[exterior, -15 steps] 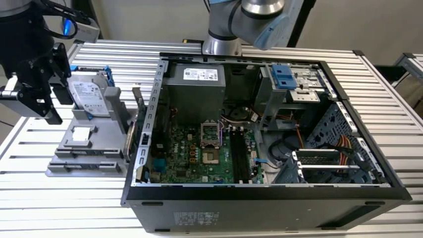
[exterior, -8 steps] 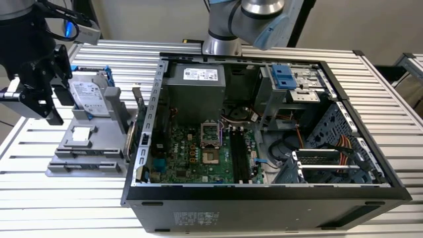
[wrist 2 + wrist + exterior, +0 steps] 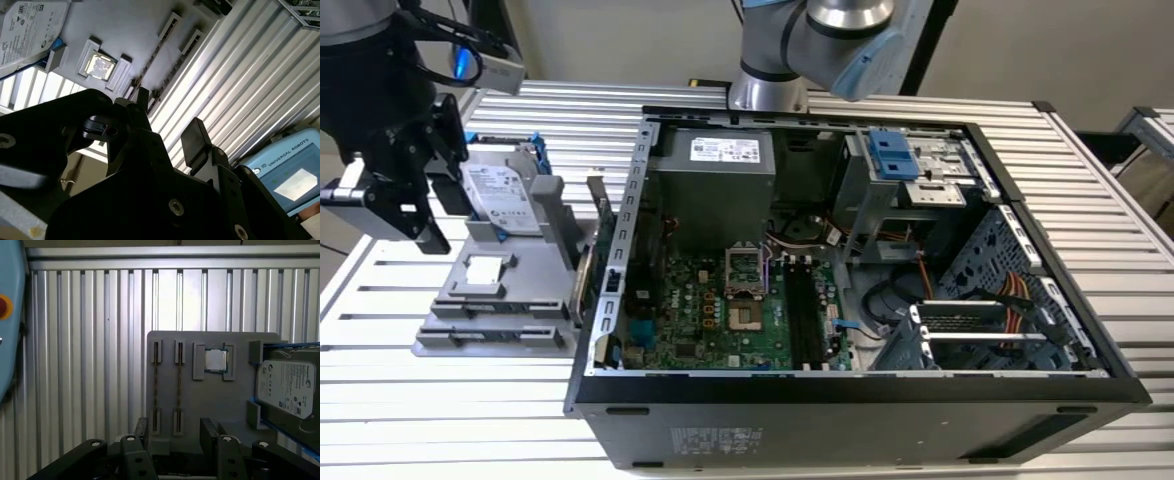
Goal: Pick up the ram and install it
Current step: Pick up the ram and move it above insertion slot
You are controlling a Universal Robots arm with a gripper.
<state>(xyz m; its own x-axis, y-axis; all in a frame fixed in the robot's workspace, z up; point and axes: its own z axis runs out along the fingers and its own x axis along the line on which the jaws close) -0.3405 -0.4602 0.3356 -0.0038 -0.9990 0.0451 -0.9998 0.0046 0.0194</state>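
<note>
Closest thing is the black two-finger hand (image 3: 175,432). Its fingers are spread apart with nothing between them, hovering well above the flat grey plastic parts holder (image 3: 200,405). The thin dark blue-green ram stick (image 3: 179,385) stands on its long edge in a slot of that holder. In the first wrist view its near end sits between the two fingers, so I'd say that's the one being lined up. A second stick (image 3: 156,385) just like it stands in the slot right beside it.

Handling guess: super light and stiff, but thin, with chips on the faces and contacts along the buried edge. I'd pinch the two flat faces around the middle of the exposed top edge. Grab near one end and it'll probably cock in the slot, and squeezing hard gains nothing.

Past the sticks on the same holder are the small square silver processor chip (image 3: 216,360) and the silver boxy hard drive (image 3: 287,390). All of it sits on the ribbed aluminium desk (image 3: 90,365).

Furthest off, in the exterior view, is the open black computer case (image 3: 854,400) with the green motherboard (image 3: 720,310) inside
</note>
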